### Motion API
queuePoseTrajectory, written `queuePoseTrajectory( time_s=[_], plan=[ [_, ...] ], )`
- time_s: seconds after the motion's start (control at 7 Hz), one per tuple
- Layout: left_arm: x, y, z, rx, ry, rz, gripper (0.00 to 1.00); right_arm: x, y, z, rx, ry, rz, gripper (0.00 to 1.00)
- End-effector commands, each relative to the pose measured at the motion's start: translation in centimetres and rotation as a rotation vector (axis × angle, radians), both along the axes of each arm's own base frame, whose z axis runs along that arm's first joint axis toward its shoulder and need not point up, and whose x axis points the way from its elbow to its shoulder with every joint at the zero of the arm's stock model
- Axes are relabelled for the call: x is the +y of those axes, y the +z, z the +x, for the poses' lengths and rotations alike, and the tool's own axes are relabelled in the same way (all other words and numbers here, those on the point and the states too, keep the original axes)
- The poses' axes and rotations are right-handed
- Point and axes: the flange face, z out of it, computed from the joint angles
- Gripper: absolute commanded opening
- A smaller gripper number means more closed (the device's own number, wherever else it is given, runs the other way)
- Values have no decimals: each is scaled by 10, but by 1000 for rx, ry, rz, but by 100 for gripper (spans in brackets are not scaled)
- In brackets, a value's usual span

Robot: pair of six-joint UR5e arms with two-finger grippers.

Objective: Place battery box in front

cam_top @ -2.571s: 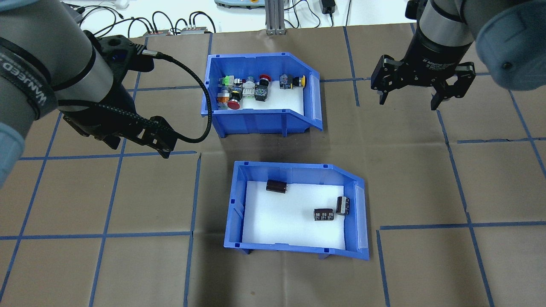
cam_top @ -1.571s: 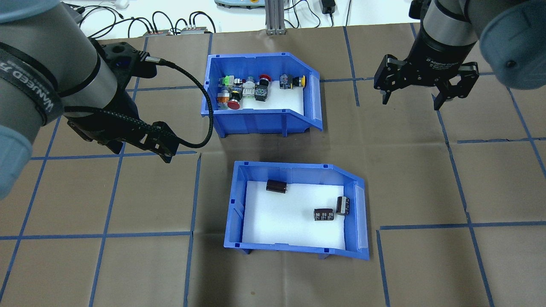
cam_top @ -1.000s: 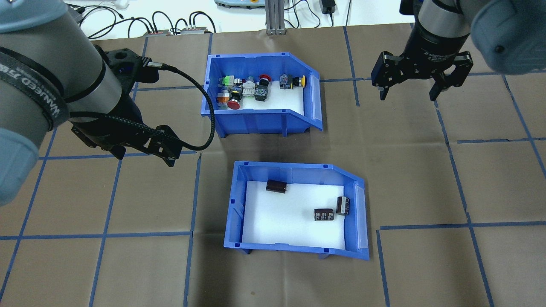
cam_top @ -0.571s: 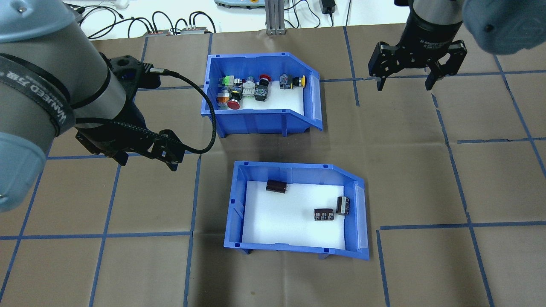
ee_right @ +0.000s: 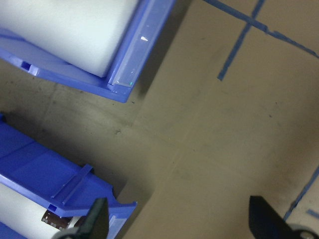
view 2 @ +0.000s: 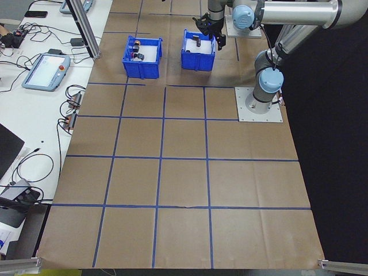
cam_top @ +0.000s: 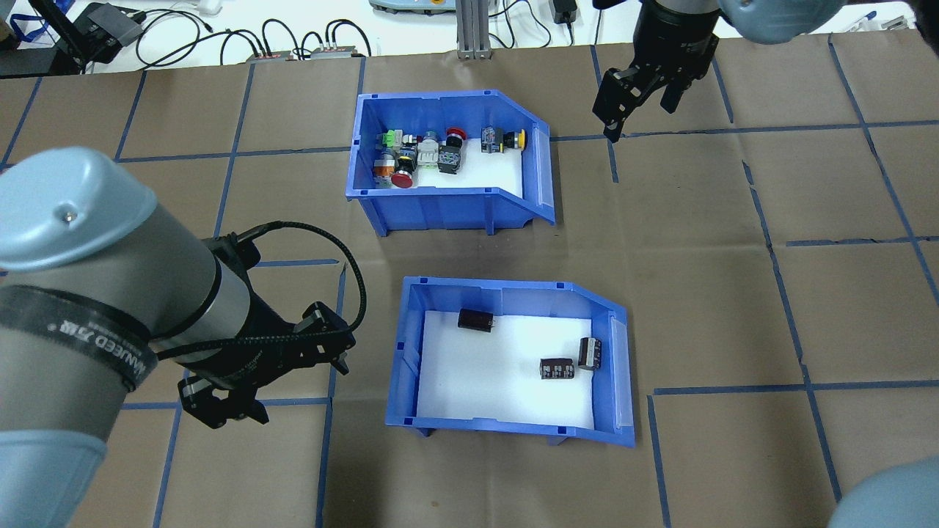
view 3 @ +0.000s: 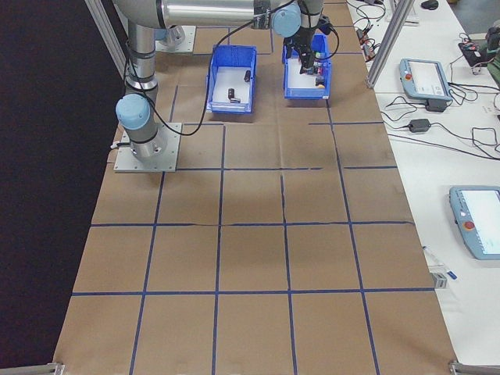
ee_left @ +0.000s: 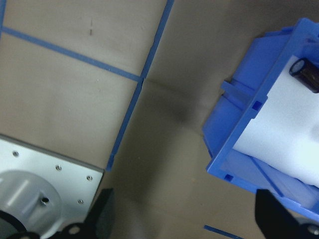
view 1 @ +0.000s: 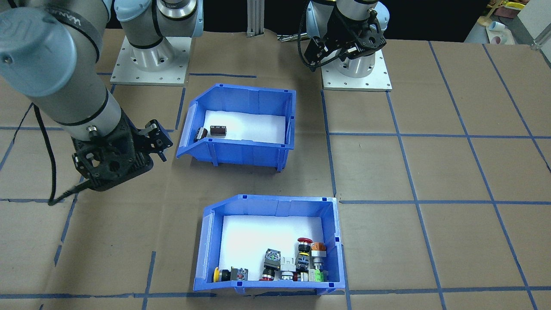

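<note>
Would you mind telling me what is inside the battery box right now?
The battery box has a white foam floor with three dark cylindrical cells lying on it. In the front-facing view its wall hides one of them.

overhead: behind me, looking down | front: facing me, steep | side views: far off at each table end | my wrist views: close | shared: battery box [cam_top: 513, 359] in all
</note>
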Motion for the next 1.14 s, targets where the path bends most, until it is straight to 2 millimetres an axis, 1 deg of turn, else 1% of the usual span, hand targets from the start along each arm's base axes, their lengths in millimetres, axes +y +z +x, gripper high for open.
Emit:
queuePoseTrajectory(
  time_s=[0.0,0.14,0.29,0.43,0.57,0.71,0.86,1.0],
  plan=[
    [27,-17,-3,-43,334,52,98,-11,-6,64,-14,481,-34,100],
    [29,-29,-11,-36,393,15,98,-12,-17,93,-18,632,-52,100],
    [34,-45,-24,-14,573,3,99,-6,-30,134,-9,702,-80,100],
    [44,-64,-40,23,684,36,99,2,-45,176,63,783,-89,100],
    [52,-79,-48,29,736,22,99,6,-57,210,79,834,-91,100],
    [55,-90,-57,59,790,-8,99,4,-60,225,77,839,-100,100],
    [52,-99,-74,84,862,-35,99,1,-68,236,69,849,-108,100],
    [54,-111,-93,79,838,-38,99,13,-92,270,65,895,-100,100]
  ],
)
